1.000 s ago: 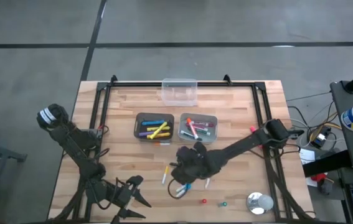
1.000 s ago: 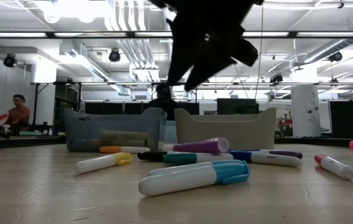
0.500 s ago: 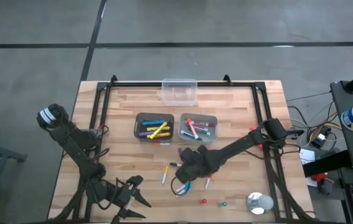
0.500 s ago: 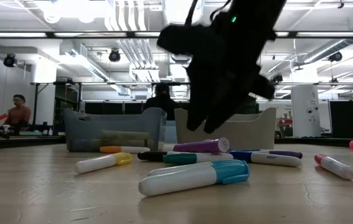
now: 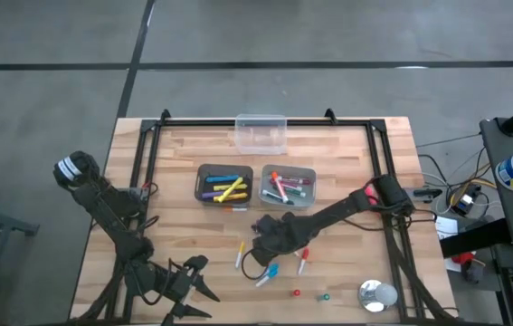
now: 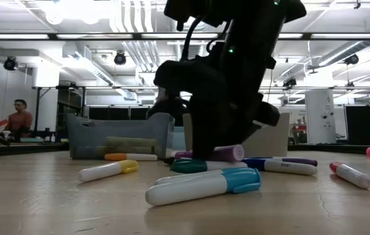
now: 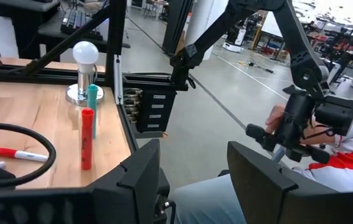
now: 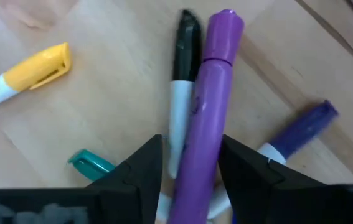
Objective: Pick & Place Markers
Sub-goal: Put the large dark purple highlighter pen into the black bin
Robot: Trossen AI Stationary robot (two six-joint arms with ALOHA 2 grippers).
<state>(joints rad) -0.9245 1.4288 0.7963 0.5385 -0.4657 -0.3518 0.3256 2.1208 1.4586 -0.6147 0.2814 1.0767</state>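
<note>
While the left gripper [image 5: 188, 290] sits parked at the table's near left corner with its fingers [image 7: 140, 177] spread apart and nothing between them, the right gripper [image 8: 188, 165] is down on the wood among the loose markers. Its two fingers [image 8: 142, 165] straddle a purple marker [image 8: 208, 99], one on each side, close beside the barrel; contact cannot be confirmed. A black-capped marker [image 8: 183, 68] lies just beside the purple one, touching or nearly so. A yellow-capped marker [image 8: 27, 71] and a teal cap [image 8: 90, 163] lie to one side of the fingers, a dark blue-capped marker [image 8: 301, 127] to the other.

Low view, nearest first: a white marker with teal cap [image 6: 204, 185] lies closest to the camera, then a yellow-capped one [image 6: 108, 170] and a red-tipped one [image 6: 350, 173] further out to the sides. The right arm [image 6: 227, 78] comes down behind these, its lower end at the purple barrel.

High view: the right arm [image 5: 337, 213] reaches across from the right edge to the middle of the table [image 5: 175, 172]. Two upright markers, red [image 5: 296, 292] and green [image 5: 325, 295], stand near the front edge, with a white light bulb on a round silver base beside them to the right.

Behind the loose group stand two grey bins side by side, the left bin [image 5: 223, 184] and the right bin [image 5: 288, 186], each holding several markers. A clear container [image 5: 260, 133] stands at the far edge.

In the room beyond, a person [image 6: 19, 119] sits at left.
</note>
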